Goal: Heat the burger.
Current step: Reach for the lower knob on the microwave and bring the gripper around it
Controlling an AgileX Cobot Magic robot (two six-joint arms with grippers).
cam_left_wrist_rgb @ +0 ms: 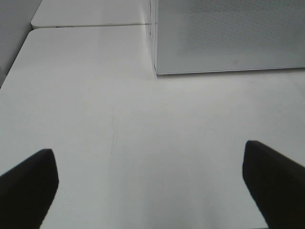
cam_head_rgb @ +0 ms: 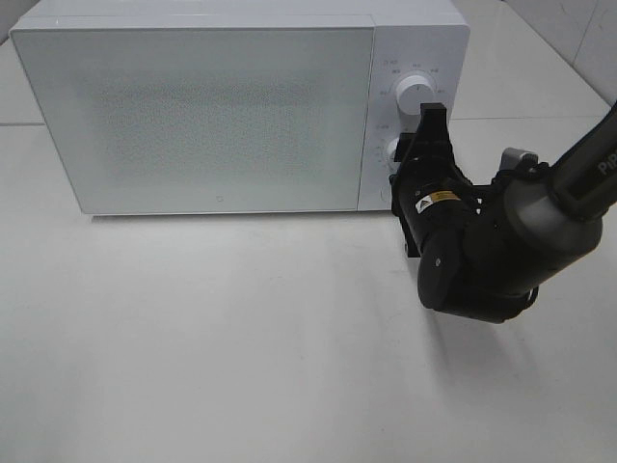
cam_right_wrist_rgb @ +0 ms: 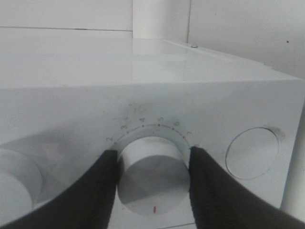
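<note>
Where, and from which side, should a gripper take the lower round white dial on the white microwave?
Grip the lower round white dial by its curved side wall, one finger on each opposite side, coming straight at the white microwave's front panel. It is a short cylinder standing out from a flat face, so only the rim offers hold. The right gripper holds it so.

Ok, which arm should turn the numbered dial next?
Right: the right gripper clamps the numbered dial; the left gripper hangs open over the table at the microwave's other end.
</note>
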